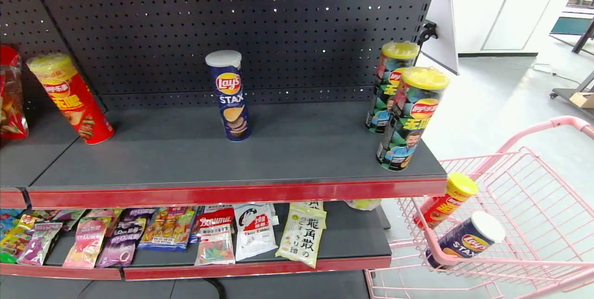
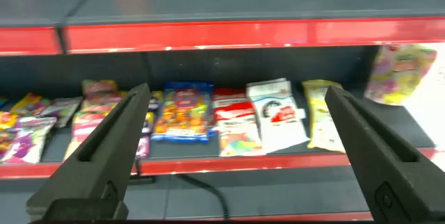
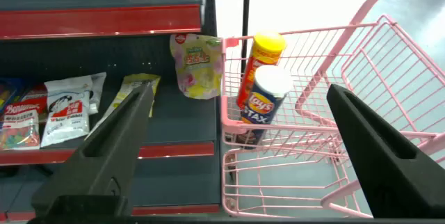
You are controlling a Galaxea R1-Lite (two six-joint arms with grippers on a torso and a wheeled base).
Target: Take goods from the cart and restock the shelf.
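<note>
two cans, red can [image 1: 446, 200] and blue can [image 1: 466, 239], lean perhaps touching in the right-hand cart [image 1: 564, 121]; left gripper [image 2: 233, 147] and right gripper [image 3: 236, 147] gape wide, empty.

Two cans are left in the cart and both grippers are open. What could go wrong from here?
1. The red can and blue can lean close together in the cart; lifting one may let the other slide or roll.
2. The front green can stands near the front right corner of the shelf, beside the cart; an arm bringing a can across could knock it off.
</note>
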